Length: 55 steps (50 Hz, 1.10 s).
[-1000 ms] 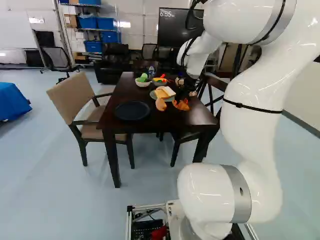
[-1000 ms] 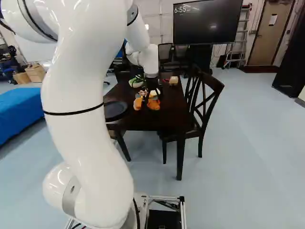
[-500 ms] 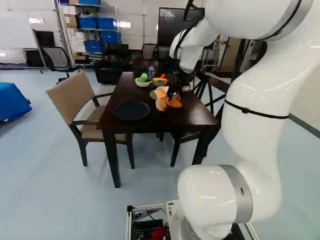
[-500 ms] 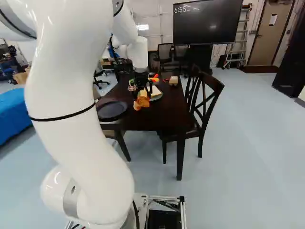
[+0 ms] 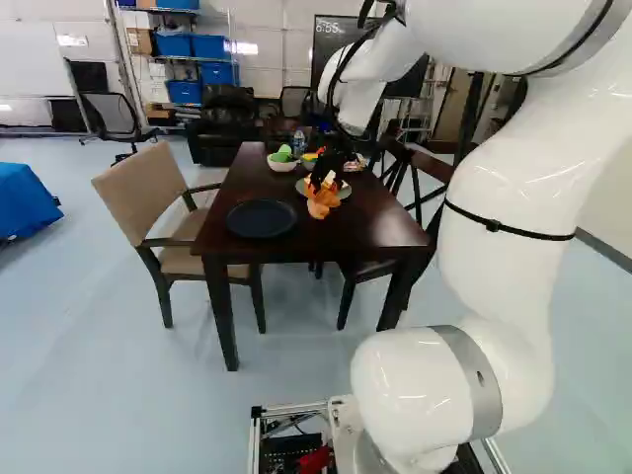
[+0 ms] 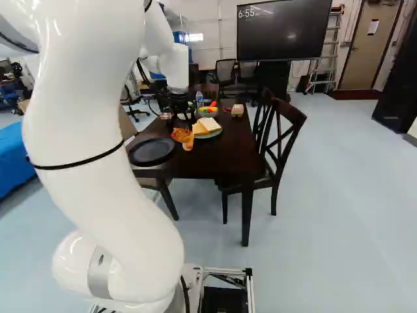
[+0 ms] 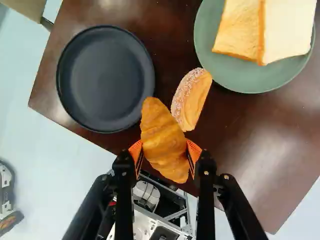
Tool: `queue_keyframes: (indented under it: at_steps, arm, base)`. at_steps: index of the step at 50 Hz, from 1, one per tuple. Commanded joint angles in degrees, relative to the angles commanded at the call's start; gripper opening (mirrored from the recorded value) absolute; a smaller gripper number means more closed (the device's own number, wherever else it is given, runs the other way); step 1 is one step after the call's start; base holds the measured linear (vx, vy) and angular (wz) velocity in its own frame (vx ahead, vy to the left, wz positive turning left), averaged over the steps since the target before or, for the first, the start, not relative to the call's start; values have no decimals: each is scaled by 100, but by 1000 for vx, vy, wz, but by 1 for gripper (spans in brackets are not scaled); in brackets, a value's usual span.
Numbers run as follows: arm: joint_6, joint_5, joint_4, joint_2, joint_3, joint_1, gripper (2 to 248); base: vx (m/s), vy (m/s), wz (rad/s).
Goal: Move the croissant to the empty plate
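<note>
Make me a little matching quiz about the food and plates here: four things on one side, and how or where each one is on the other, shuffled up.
Things
1. Croissant
2. Dark plate
3. Green plate
4. Pastry with a white-speckled crust

Places and states
A. On the brown table, between the two plates
B. Carrying slices of bread
C. Held between the two fingers of the robot's gripper
D. Nothing lying on it

Right pairs: 1-C, 2-D, 3-B, 4-A
</note>
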Motion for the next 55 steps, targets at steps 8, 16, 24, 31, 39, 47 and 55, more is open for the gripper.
queue_keyframes:
  at_steps: [8, 16, 24, 31, 39, 47, 55]
  arm:
    - [0, 21, -145, -142, -169, 157, 129]
    - [0, 21, -291, -256, -308, 315, 129]
    - [0, 21, -385, -333, -402, 475, 129]
    - [0, 21, -428, -380, -460, 616, 129]
    - [0, 21, -428, -422, -513, 777, 129]
    - [0, 21, -428, -519, -577, 937, 129]
    - [0, 21, -428, -687, -658, 1095, 129]
  base:
    - [0, 0, 0]
    - [0, 0, 0]
    - [0, 0, 0]
    - [0, 0, 0]
    - [0, 0, 0]
    - [0, 0, 0]
    - [0, 0, 0]
